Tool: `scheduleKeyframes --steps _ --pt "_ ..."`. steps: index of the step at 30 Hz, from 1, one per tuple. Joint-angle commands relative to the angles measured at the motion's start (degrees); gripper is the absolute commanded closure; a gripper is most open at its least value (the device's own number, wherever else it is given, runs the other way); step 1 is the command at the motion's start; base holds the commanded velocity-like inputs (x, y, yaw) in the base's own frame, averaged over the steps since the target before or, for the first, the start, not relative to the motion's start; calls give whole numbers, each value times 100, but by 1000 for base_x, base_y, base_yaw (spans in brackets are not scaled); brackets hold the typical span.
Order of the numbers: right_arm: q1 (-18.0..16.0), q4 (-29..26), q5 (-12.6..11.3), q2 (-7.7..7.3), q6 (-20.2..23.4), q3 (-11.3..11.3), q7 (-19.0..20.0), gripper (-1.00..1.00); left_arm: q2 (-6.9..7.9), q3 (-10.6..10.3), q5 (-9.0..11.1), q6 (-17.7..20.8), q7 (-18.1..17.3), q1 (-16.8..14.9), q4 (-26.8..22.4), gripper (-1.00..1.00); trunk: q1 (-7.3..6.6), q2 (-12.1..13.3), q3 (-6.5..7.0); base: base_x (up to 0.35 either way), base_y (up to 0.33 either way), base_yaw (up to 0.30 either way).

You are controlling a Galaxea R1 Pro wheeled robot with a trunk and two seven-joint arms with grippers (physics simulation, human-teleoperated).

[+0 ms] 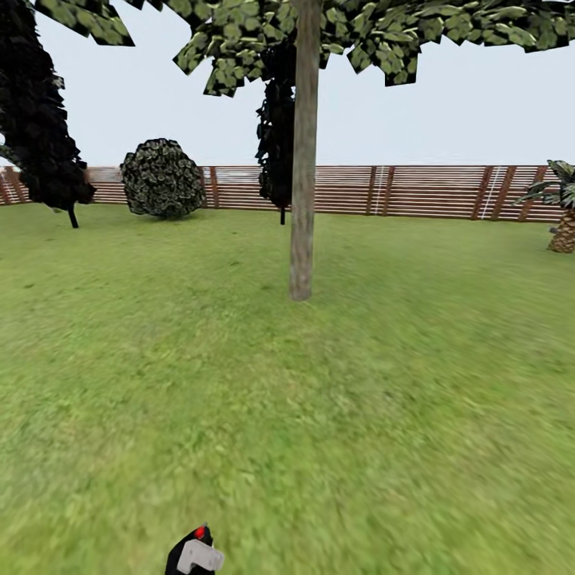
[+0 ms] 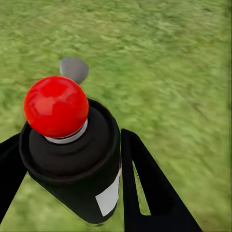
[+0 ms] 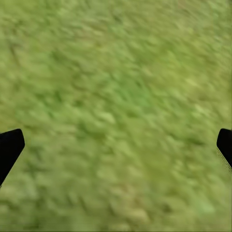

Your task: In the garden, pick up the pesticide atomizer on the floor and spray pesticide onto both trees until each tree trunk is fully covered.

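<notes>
Left wrist view: the pesticide atomizer (image 2: 77, 159) is seen clamped between the two black fingers (image 2: 145, 193) of the left gripper (image 2: 67, 188), one finger pressed against each side of its near-black body. The bottle is topped by a round red cap on a pale grey collar, with a grey trigger piece behind it. A whitish label is fixed to the bottle's side; no writing can be read on it, and the contents cannot be made out through the dark wall. Blurred lawn (image 2: 169, 63) lies behind.

From the head view, the atomizer (image 1: 194, 553) is seen at the lower edge, over the lawn (image 1: 160, 383). A tree trunk (image 1: 303, 160) stands well ahead, under a leafy crown (image 1: 367, 32), with a brown slatted fence (image 1: 431, 192) beyond.

In the right wrist view, the right gripper (image 3: 116, 145) is spread wide, its black fingertips (image 3: 9, 147) at opposite edges, with nothing held.
</notes>
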Motion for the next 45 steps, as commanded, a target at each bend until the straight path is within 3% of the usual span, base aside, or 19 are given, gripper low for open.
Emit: scheduleKeyframes --steps 1,12,45 --pt "-5 4 -53 1 -21 8 17 -100 12 -29 -29 -8 3 -4 12 100 3 -2 -5 331 -131 0" --pt "-4 4 -53 1 -18 8 17 -100 146 -67 -45 10 -8 -4 32 100 3 -2 -5 323 -141 0" --pt "-4 4 -43 5 -18 17 17 -100 135 -80 -43 14 -8 -4 37 100 3 -2 -5 258 -202 0"
